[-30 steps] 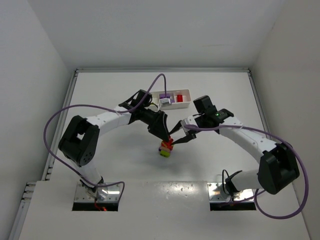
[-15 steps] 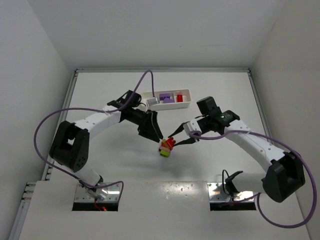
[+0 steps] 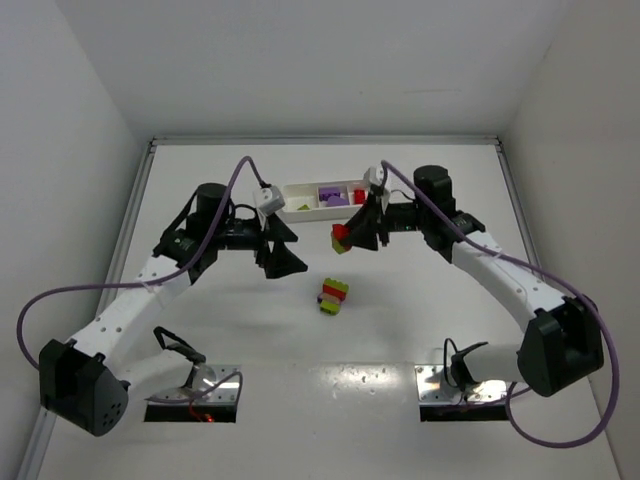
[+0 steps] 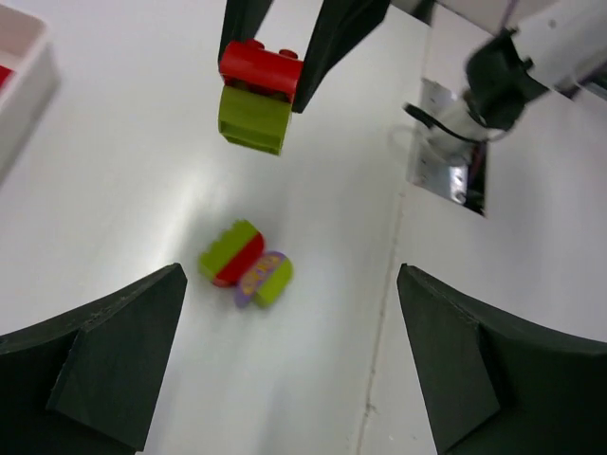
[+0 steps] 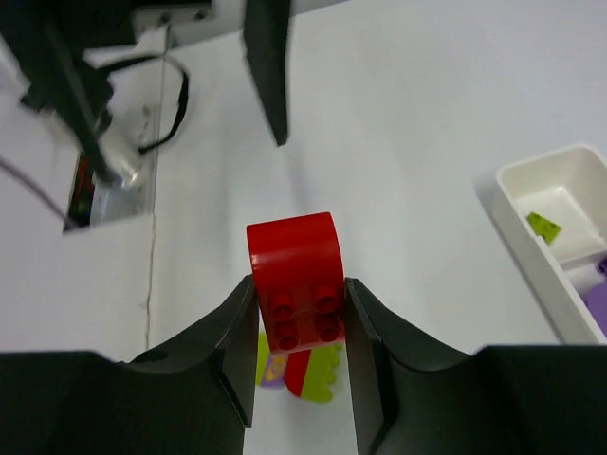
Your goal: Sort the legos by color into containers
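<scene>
Right arm (image 3: 492, 268) aloft, right fingers (image 5: 232, 353) tight around a red-green lego stack (image 4: 256, 97); left fingers (image 4: 104, 353) wide.

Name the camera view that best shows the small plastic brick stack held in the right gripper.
Left wrist: the brick stack shows whole, red brick over lime green, pinched by the right gripper. Right wrist shows only the red face; top external a tiny speck.
</scene>
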You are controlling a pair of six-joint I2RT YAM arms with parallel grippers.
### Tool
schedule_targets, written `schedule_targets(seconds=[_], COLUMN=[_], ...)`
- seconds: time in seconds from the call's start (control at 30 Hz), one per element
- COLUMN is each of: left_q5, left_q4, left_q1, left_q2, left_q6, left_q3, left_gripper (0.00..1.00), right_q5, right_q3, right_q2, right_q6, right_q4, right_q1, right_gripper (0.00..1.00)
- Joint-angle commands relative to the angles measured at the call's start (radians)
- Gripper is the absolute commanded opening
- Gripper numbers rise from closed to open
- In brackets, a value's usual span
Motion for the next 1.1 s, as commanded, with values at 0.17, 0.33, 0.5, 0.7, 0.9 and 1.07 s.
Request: schedule_targets(seconds=[0.17, 0.33, 0.5, 0.7, 0.9, 1.07], left_q5=[-0.154, -0.06, 0.058, 0.272, 0.296, 0.287], left_q4=[0.311, 0.458, 0.605, 0.869, 0.84, 0.813], left_q1=[0.036, 0.088, 0.127, 0.148, 0.148, 0.157], left_q2=[0.05, 0.178, 0.231, 0.293, 0.303, 0.312], left_q6=[-0.183, -0.296, -0.407, -0.603, -0.582, -0.556], left_q3=[-0.029, 0.029, 0.04, 0.049, 0.082, 0.091], left_gripper=[1.0, 0.91, 0.85, 0.83, 0.83, 0.83], right_q5=[0.1, 0.064, 0.024, -0.008, -0.017, -0.026], right_q3=[0.127, 0.147, 0.157, 0.19, 0.24, 0.274], right_q2=[0.173, 0.202, 0.224, 0.291, 0.34, 0.362], right_q6=[0.844, 0.856, 0.888, 0.971, 0.994, 0.994], right_q4=[0.508, 0.605, 0.625, 0.663, 0.678, 0.687], right_q1=[-0.031, -0.009, 0.0, 0.0, 0.009, 0.029], right_gripper=[0.0, 0.0, 0.0, 0.0, 0.0, 0.0])
